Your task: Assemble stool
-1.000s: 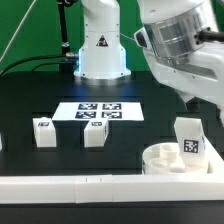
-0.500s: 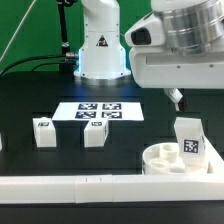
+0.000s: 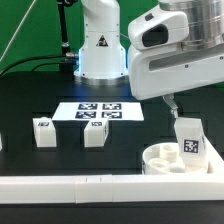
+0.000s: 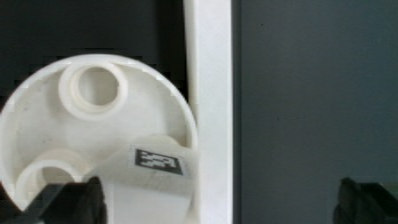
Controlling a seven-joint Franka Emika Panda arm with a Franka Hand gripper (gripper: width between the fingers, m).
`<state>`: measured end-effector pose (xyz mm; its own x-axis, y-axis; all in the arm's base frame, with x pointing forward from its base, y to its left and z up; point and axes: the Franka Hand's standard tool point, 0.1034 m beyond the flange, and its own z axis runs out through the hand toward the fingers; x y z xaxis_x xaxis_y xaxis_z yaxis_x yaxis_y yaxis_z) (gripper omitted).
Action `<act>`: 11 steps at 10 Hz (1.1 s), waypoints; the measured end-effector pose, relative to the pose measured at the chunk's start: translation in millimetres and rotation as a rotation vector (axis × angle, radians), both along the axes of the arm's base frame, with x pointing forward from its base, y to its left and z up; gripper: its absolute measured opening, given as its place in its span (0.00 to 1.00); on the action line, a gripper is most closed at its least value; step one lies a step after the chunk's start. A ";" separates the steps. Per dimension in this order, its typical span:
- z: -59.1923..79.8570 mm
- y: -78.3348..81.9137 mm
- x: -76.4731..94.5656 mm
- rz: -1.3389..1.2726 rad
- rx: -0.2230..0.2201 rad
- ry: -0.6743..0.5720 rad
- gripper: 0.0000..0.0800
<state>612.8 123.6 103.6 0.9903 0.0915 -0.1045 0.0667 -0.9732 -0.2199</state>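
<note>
White plastic ring seat [image 3: 156, 158] holds one upright white block leg [image 3: 190, 140]. Spread and empty above that seat, the end effector [image 4: 217, 199] should centre squarely on the upright leg.

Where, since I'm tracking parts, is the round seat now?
In the exterior view's lower right, the seat sits against the border wall, with one leg standing on it.
</note>
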 end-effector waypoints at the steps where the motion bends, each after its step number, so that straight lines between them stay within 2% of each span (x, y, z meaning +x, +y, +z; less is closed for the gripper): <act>1: 3.0 -2.1 3.9 0.174 -0.035 -0.058 0.81; 3: 12.0 -7.3 14.0 0.466 -0.069 -0.179 0.81; 5: 3.8 -16.1 14.4 0.625 -0.061 -0.207 0.81; 8: 3.0 -16.8 14.4 0.821 -0.048 -0.234 0.81; 9: 0.6 -16.9 13.9 0.885 -0.043 -0.242 0.81; 11: -17.0 -15.2 11.9 0.977 -0.043 -0.257 0.81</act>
